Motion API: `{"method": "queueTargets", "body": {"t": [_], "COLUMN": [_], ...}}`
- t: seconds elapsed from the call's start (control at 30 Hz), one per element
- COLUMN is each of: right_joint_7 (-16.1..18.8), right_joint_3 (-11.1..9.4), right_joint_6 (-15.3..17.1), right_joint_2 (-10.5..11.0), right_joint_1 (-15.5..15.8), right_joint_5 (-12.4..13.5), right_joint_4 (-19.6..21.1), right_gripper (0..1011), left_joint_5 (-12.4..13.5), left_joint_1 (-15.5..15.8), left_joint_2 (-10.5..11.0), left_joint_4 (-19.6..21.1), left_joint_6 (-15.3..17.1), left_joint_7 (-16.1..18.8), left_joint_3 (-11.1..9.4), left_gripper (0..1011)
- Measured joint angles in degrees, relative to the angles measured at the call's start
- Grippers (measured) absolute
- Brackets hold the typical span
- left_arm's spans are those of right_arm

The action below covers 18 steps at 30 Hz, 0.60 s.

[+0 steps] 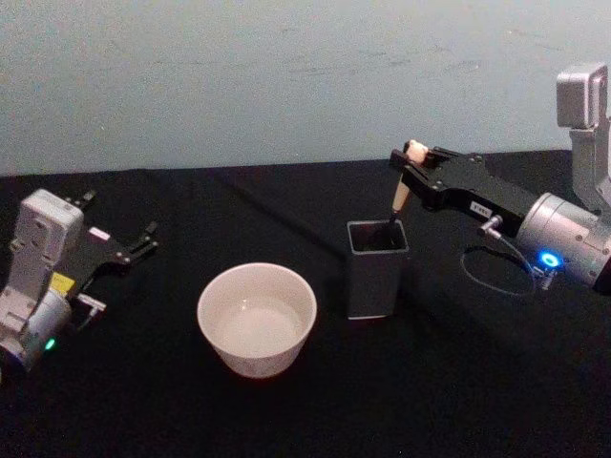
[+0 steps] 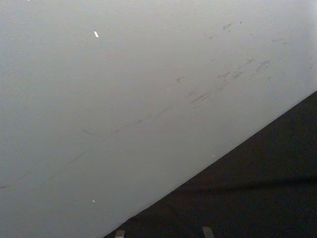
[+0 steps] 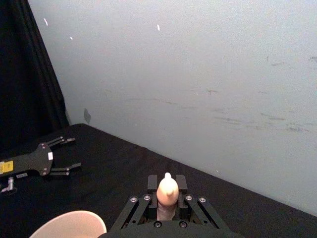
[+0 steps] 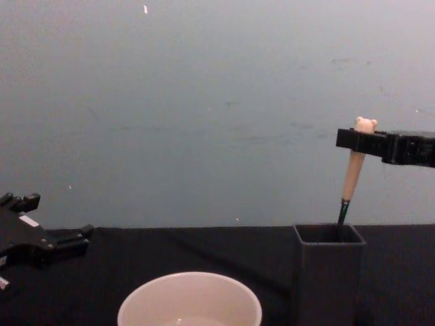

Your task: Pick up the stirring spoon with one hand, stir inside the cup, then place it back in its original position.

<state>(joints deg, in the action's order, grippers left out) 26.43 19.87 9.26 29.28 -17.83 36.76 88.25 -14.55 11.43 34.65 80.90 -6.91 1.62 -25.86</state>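
Stirring spoon [image 1: 399, 194] stood in the holder [image 1: 377, 277] at 3 o'clock from the cup [image 1: 253, 361], my right gripper [image 1: 412, 162] clamped under its bear head. Straight vertical travel seemed safest. Left gripper [image 1: 121, 214] parked at 9 o'clock, fingers spread.

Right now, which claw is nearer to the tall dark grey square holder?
Right. The right claw grips the cream bear-topped spoon just above the holder; the left claw is far off, past the round cream-white cup.

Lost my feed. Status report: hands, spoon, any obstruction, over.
Right hand shut on the stirring spoon near its top; lower end inside the holder. Left hand open, parked at left. Path from holder to cup clear.
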Motion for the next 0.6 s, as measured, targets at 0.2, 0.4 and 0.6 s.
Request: {"method": "queueTargets", "body": {"t": [0.2,0.4,0.6], "right_joint_7": [-0.11,0.03,0.09], "right_joint_3": [0.36,0.4,0.49], "right_joint_6": [-0.42,-1.05,-1.65], "right_joint_2": [0.34,0.52,0.69], "right_joint_1": [-0.51,-0.88,-1.31], "right_joint_5": [0.93,1.97,2.94], "right_joint_4": [0.41,0.91,1.42], "right_gripper": [214,213,213], "left_joint_5": [0.0,0.0,0.0], "left_joint_1": [0.0,0.0,0.0], "left_joint_2": [0.0,0.0,0.0], "left_joint_4": [0.0,0.0,0.0], "left_joint_6": [0.0,0.0,0.0], "left_joint_7": [0.0,0.0,0.0], "left_joint_3": [0.0,0.0,0.0], "left_gripper": [1001,1001,1002]}}
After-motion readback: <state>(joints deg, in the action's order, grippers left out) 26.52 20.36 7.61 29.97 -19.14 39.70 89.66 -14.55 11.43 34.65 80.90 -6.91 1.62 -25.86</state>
